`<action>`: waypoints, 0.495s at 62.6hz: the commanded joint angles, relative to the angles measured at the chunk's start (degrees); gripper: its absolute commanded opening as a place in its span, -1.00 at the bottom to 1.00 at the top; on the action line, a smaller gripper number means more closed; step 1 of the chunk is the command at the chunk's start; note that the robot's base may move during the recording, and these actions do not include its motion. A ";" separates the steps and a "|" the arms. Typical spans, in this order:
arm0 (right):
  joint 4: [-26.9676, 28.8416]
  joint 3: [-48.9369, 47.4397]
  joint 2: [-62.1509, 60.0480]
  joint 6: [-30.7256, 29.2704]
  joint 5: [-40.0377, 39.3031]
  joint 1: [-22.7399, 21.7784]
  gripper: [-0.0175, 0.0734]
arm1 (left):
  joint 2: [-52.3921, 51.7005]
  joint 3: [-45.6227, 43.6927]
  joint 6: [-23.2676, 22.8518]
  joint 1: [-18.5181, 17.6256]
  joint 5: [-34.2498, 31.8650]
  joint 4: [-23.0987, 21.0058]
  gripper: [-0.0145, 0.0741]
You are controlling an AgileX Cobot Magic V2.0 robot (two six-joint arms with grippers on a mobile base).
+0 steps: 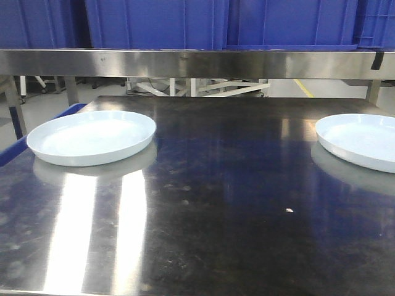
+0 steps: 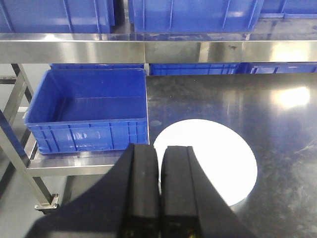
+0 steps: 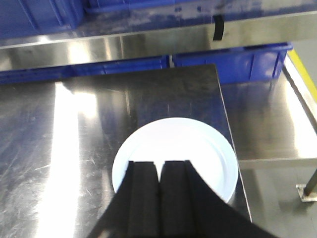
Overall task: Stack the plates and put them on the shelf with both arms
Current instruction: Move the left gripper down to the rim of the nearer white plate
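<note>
Left plate (image 1: 91,137): lies flat and empty on the bench (image 1: 216,203), close to its left edge and toward the far left corner
Right plate (image 1: 361,140): lies flat close to the bench's right edge, well apart from the left plate, with bare steel between them; the front view cuts off its right side
Left gripper (image 2: 159,153): clenched on nothing, its two black fingers pressed together with only a thin slit; it is held up short of the left plate, which spreads ahead and to its right
Right gripper (image 3: 159,168): clenched on nothing; it is held up short of the right plate, which shows ahead and on both sides of the fingers
Shelf (image 1: 185,61): a steel board across the bench's far edge, carrying blue crates (image 1: 160,21)
Open blue crate (image 2: 89,109): on a lower steel ledge just beside the bench's left edge
</note>
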 commanded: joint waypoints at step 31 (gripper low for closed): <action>5.66 -4.87 8.01 -0.46 -5.85 -0.21 -0.49 | -0.02 -2.02 -0.55 -0.39 -1.72 -5.08 -0.47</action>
